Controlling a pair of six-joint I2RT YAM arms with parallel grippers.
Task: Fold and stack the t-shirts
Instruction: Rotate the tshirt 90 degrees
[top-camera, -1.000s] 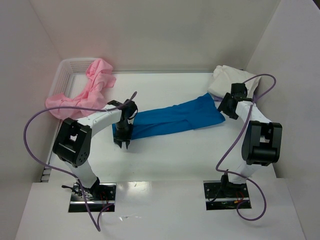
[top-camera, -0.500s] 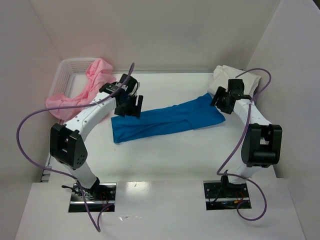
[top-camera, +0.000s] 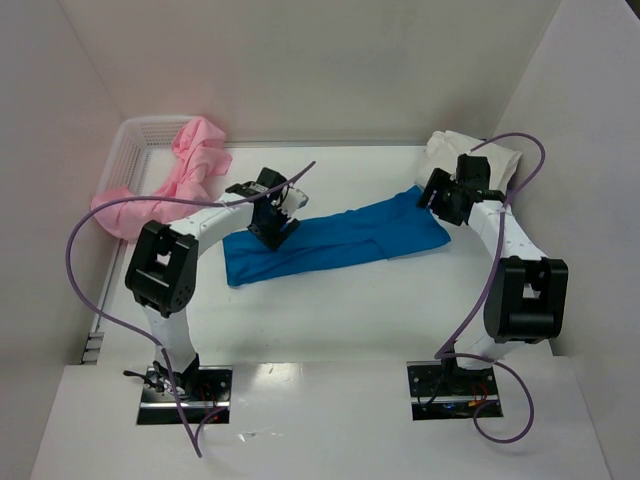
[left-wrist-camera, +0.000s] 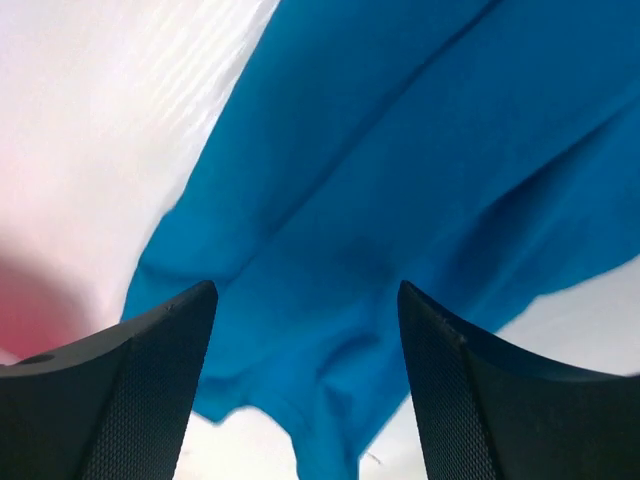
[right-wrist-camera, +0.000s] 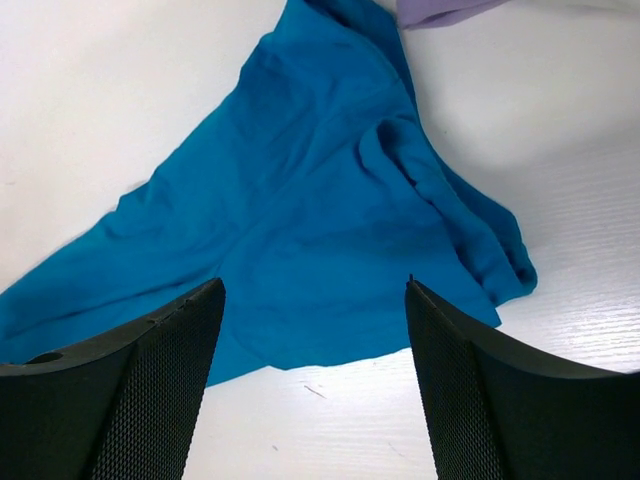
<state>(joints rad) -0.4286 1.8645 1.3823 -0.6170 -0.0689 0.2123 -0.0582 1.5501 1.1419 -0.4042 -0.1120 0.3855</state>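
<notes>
Blue t-shirt (top-camera: 340, 238): lies stretched long across the table (top-camera: 330, 310), left gripper (top-camera: 272, 218) above one end, right gripper (top-camera: 440, 197) above the other. Left wrist: fingers (left-wrist-camera: 130, 400) spread, holding nothing, over blue cloth. Right wrist: likewise spread and empty, over rumpled cloth.

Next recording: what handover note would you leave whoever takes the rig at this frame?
Left gripper: open, empty, over the left end of the blue tee.
Right gripper: open, empty, over its right end.
It lies in a long central strip; pink tees drape the basket far left; cream-white tee sits far right.
Done: nothing stacked.
To do: finish folding blue, fold the rest, stack.
</notes>
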